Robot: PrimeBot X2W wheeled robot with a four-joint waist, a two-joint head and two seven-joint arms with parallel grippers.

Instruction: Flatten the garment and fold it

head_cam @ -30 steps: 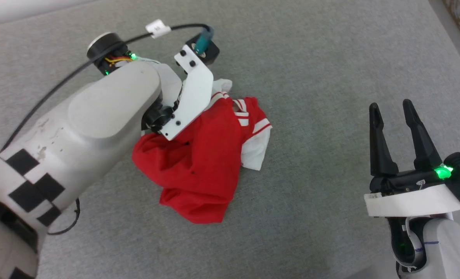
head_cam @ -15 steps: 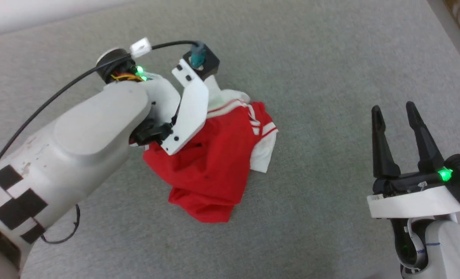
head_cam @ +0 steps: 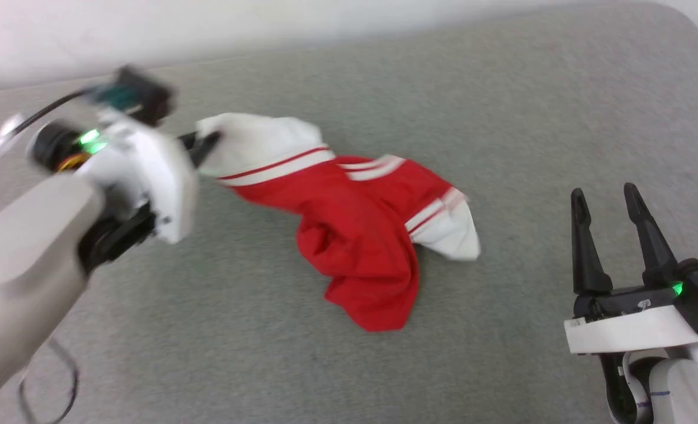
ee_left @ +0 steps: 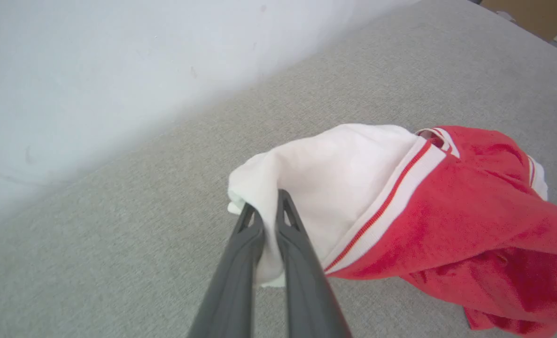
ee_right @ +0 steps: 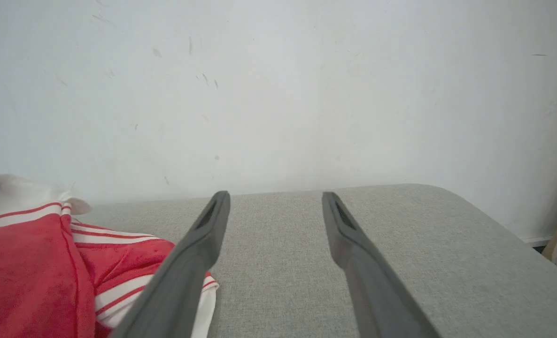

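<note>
left claw point(head_cam: 208, 141), blurred at the upper left of the head frame, is pinching the white sleeve point(head_cam: 255, 138) of the garment point(head_cam: 355, 224). in the left wrist frame the claw point(ee_left: 265, 206) is pressing together on the sleeve point(ee_left: 335, 173) edge, with cloth between the fingers.

garment is lying mid-frame on the grey surface point(head_cam: 531, 118), bunched and not yet flat. its long axis is running from the pinched sleeve at upper left, down and right, to the free sleeve point(head_cam: 449, 232) at centre right. the red body is sagging off that line, with one end pointing toward lower centre. can't tell front from back, since the chest print isn't readable.

right claw point(head_cam: 605, 194) is sitting at lower right, spread and holding nothing, fingers pointing up the frame, well apart from the cloth. in the right wrist frame the claw point(ee_right: 274, 197) is gaping at the wall point(ee_right: 278, 70), with the garment point(ee_right: 25, 263) at lower left.

key relation: the free sleeve is lying up and left of the right claw, and that arm is the nearer one. judging the next move: the right claw is going to need a reach up-left to that sleeve, then a pull along the sleeve-to-sleeve axis.
</note>
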